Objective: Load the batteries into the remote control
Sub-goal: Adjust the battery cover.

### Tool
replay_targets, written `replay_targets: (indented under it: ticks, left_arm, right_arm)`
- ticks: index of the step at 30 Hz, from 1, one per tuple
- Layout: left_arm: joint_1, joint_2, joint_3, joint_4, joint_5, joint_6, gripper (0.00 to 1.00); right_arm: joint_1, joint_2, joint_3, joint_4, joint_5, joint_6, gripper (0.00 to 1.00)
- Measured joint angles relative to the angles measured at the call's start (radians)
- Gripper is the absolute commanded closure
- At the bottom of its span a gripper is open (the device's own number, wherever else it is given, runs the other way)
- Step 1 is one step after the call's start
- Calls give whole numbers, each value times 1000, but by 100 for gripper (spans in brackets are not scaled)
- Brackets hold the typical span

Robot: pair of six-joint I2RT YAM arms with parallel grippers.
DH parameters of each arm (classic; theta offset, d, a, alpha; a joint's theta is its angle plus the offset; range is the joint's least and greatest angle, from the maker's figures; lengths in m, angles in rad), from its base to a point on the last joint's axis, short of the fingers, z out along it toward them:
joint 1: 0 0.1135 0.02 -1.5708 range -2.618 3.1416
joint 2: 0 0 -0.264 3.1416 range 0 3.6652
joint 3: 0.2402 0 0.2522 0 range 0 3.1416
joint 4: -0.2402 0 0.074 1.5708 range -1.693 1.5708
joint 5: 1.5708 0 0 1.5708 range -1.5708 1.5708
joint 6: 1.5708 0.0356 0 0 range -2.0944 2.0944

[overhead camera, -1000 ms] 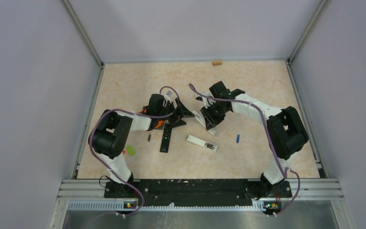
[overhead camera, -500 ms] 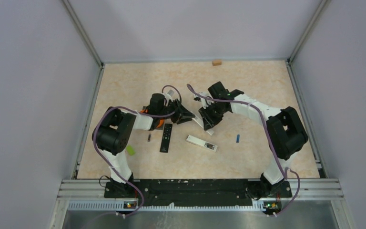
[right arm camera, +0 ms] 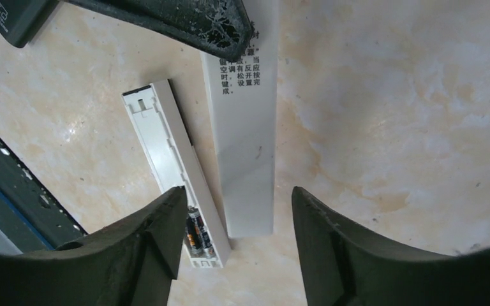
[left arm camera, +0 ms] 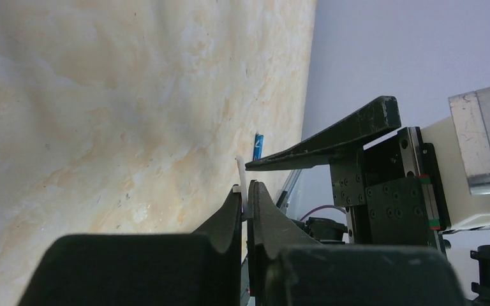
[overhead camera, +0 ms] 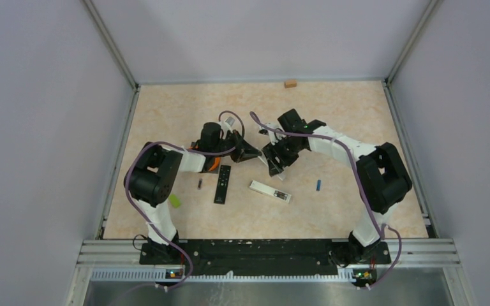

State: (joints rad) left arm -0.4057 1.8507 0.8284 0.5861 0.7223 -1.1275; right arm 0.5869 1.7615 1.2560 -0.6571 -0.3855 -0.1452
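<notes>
A white remote control (overhead camera: 270, 191) lies face down on the table, its compartment open with two dark batteries (right arm camera: 194, 233) inside. A thin white cover (right arm camera: 245, 127) with printed text hangs above the table. My left gripper (overhead camera: 249, 153) is shut on the cover's upper end, and in the left wrist view its edge (left arm camera: 239, 173) shows between the closed jaws. My right gripper (right arm camera: 237, 191) is open, its fingers either side of the cover's lower end and apart from it. A loose blue battery (overhead camera: 318, 185) lies to the right and a dark battery (overhead camera: 199, 184) to the left.
A black remote (overhead camera: 222, 183) lies just left of the white one. There is a green block (overhead camera: 175, 200) near the left arm and a tan block (overhead camera: 289, 83) at the back wall. Side walls enclose the table.
My left gripper has shut on the white cover. My right gripper, which was holding it, has opened and let go.
</notes>
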Motion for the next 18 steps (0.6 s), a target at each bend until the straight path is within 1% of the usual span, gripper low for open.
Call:
replay_targets:
  ticks: [2,4,7,10,13,18]
  left_arm:
    - [0,0,0,5,0,-1,100]
    - [5,0,0,11,0,-2,100]
    - [15,-11,-6,16,-1,-5,100]
    - [34,-53,-30,17,-3,-16,100]
    - [53,-120,-55,21,-9,-31,100]
    - [68,-228,-76,40,-37,-72,100]
  right_arm:
    - [0,0,-1,9,-1,12,25]
    - [0,-7,-11,27,-2,35,22]
    - [0,-55,-56,66,-6,88,19]
    - [-3,-155,-132,139,-13,187,19]
    - [-9,-283,-212,230,-5,341,19]
    - [-10,-472,-349,406,90,652,19]
